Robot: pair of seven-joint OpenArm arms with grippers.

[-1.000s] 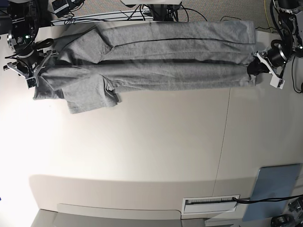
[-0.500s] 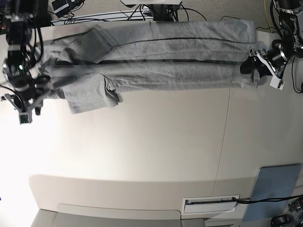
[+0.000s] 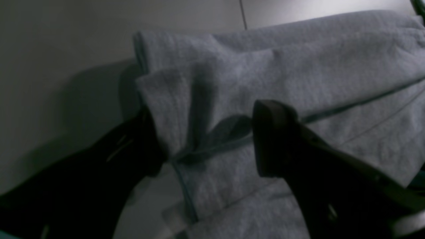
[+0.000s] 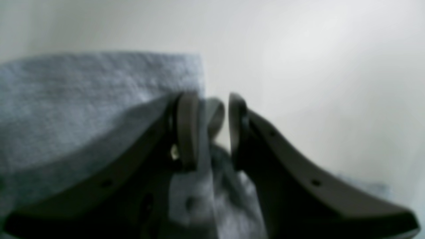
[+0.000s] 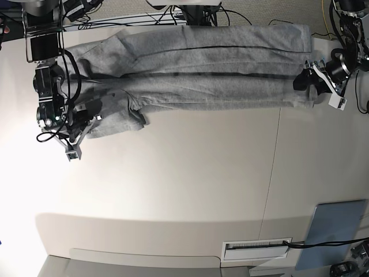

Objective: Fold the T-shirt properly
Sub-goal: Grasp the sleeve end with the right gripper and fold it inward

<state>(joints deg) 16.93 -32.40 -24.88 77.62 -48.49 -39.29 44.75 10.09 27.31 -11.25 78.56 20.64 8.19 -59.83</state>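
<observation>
While the heather-grey cotton T-shirt (image 5: pixel 202 72) is lying folded lengthwise across the desk (image 5: pixel 202 173) at frame top, the left claw (image 3: pixel 206 139) is gaping over the hem; the right claw (image 4: pixel 207 132), part-closed, has come down around a sleeve edge and is not yet pinching it.

Strong glare is seen on the surface (image 5: pixel 173 190) in the base view, washed out to white along the left edge, while the right side is evenly lit. The left wrist view is dim and underexposed; the left pincer (image 3: pixel 206 139) is reduced to near-black shapes, and a deep shadow is cast beside the T-shirt (image 3: pixel 298 76). The right wrist view is bright but soft, everything blurred, the right pincer (image 4: pixel 212 129) included.
</observation>
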